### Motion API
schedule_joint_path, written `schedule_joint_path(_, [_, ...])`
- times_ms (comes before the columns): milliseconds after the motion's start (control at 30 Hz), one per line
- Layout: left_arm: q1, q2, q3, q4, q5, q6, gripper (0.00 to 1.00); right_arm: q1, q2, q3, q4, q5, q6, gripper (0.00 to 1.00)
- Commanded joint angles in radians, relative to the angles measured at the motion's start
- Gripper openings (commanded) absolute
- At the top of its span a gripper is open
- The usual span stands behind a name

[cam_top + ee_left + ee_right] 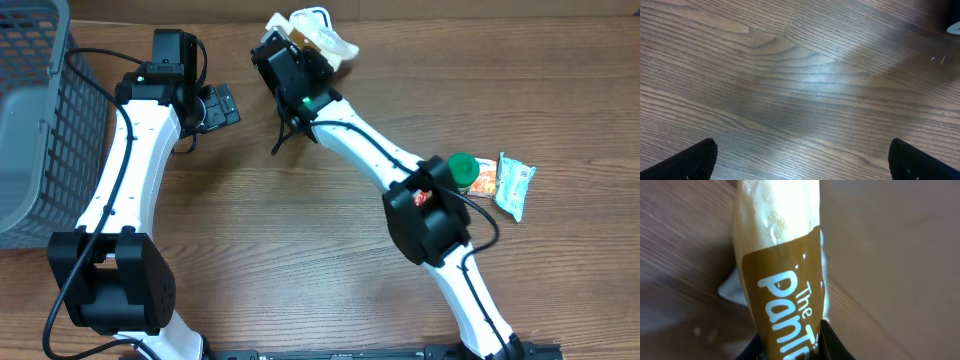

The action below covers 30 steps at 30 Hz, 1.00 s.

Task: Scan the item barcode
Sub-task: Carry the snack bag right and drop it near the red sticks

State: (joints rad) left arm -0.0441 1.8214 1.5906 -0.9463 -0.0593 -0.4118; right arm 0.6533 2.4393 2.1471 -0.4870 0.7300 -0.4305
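Bread package [322, 38], wrapped in clear plastic with a brown label [785, 310] printed in white letters, sits at the far middle of the wooden table [300, 230], clamped at its near end in the right gripper [792, 349]; both dark fingers [834, 346] press against the wrapper, though I cannot tell if the package rests on the wood. Over at the far left, the left gripper [802, 160] hangs released, jaws spread wide above bare wood, beside a grey mesh basket [40, 110]. On the right lie a green cap [462, 167], an orange packet [484, 180] and a green-and-white packet [516, 186], close together.
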Motion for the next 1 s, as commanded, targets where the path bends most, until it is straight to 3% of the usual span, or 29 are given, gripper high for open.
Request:
schedule_joint_path(0, [-0.003,-0.017,0.016,0.002,0.005,-0.007,1.00,-0.014,-0.220,0.018,-0.129,0.032,0.182,0.04])
schedule_joint_path(133, [-0.002,-0.017,0.016,0.002,0.005,-0.007,1.00,-0.034,-0.316,0.018,-0.402,-0.024,0.336,0.03])
schedule_joint_path(167, [-0.002,-0.017,0.016,0.002,0.005,-0.007,1.00,-0.047,-0.346,0.018,-0.533,-0.107,0.380,0.04])
schedule_joint_path(300, [-0.002,-0.017,0.016,0.002,0.005,-0.007,1.00,-0.084,-0.369,0.018,-0.793,-0.302,0.432,0.07])
schedule_joint_path(367, [-0.002,-0.017,0.016,0.002,0.005,-0.007,1.00,-0.106,-0.367,0.018,-0.917,-0.386,0.432,0.40])
schedule_joint_path(400, [-0.002,-0.017,0.016,0.002,0.005,-0.007,1.00,-0.120,-0.365,0.016,-0.978,-0.433,0.432,0.73])
schedule_joint_path(433, [-0.002,-0.017,0.016,0.002,0.005,-0.007,1.00,-0.130,-0.365,0.013,-1.020,-0.467,0.432,0.98])
schedule_joint_path(567, [-0.002,-0.017,0.016,0.002,0.005,-0.007,1.00,-0.164,-0.365,0.013,-1.120,-0.526,0.431,1.00])
schedule_joint_path(967, [-0.002,-0.017,0.016,0.002,0.005,-0.007,1.00,-0.180,-0.365,0.013,-1.112,-0.526,0.431,1.00])
